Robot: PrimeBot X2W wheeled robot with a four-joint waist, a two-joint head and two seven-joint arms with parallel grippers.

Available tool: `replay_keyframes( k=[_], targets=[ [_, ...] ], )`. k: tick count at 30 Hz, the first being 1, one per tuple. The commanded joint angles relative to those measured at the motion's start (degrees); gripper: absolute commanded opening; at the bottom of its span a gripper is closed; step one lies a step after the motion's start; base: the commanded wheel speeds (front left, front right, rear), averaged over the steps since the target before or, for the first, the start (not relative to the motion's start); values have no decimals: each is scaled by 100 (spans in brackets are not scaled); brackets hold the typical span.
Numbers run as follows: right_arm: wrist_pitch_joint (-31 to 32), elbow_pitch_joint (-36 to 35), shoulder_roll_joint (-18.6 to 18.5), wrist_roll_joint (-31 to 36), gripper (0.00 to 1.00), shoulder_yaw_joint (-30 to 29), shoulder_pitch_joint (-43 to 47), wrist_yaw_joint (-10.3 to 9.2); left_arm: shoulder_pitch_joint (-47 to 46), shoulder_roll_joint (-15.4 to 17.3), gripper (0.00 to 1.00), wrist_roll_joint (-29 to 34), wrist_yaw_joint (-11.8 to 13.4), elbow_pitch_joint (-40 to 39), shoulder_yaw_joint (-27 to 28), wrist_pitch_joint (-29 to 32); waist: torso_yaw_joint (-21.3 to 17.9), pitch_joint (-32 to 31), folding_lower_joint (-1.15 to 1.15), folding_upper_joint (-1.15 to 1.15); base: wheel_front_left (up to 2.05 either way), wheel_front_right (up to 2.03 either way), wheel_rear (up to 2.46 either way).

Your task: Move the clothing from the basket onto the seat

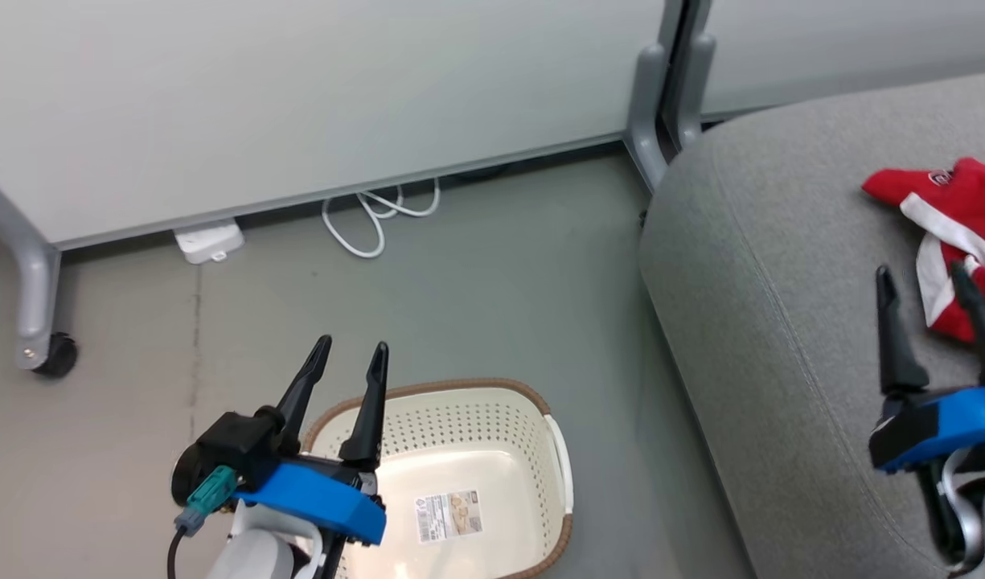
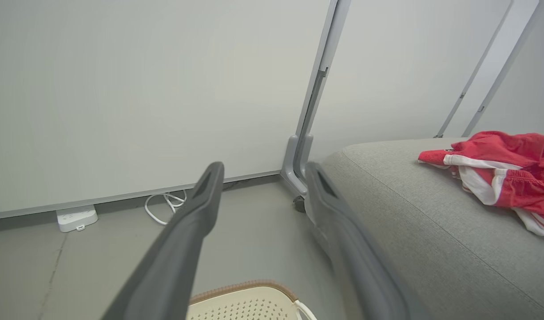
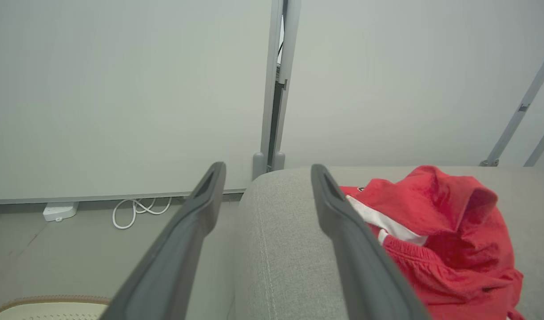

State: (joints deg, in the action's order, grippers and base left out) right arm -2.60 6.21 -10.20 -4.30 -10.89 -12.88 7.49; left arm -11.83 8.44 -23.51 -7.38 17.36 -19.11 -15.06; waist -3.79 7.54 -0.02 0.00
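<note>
- Left end effector (image 1: 353, 344): released, its two dark fingers spread apart with nothing between them. In the head view it hangs above the near-left part of the basket, fingers pointing towards the wall panel.
- Right end effector (image 1: 922, 272): released, fingers wide apart and gripping nothing. It is poised over the seat, just beside the clothing. In the head view its outer finger overlaps the red fabric; whether it touches cannot be told.
- Clothing (image 1: 962, 217): a crumpled bright red heap with white stripes and panels, lying on top of the seat near the head view's right edge. A small dark logo shows at its far end.
- Basket (image 1: 460, 386): cream perforated plastic with a brown woven-look rim and a white side handle. It stands on the floor (image 1: 500, 265) just beside the seat, and a printed label (image 1: 449, 515) lies on its bottom.
- Seat (image 1: 765, 281): a large grey upholstered sofa with rounded edges, to the right of the basket.
- Background: a pale wall panel (image 1: 299, 96) on grey legs, one with a black caster (image 1: 58, 354). A coiled white cable (image 1: 379, 217) and a white power block (image 1: 209, 241) lie at its foot.
</note>
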Motion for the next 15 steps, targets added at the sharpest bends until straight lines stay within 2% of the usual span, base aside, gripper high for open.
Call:
replay_keyframes(
  k=[1,7,15],
  targets=[
    [-28,-134,137,67,100,34,240,1,139,-21,100,41,-16,27,118,-17,223,-229,2,0,0,0,0],
    [-157,-359,498,193,100,179,760,1,462,-52,100,39,-16,65,557,-17,446,-508,2,0,0,0,0],
    [-271,-220,699,333,100,485,1172,1,732,-19,100,144,-16,91,891,-17,577,-676,2,0,0,0,0]
  ],
)
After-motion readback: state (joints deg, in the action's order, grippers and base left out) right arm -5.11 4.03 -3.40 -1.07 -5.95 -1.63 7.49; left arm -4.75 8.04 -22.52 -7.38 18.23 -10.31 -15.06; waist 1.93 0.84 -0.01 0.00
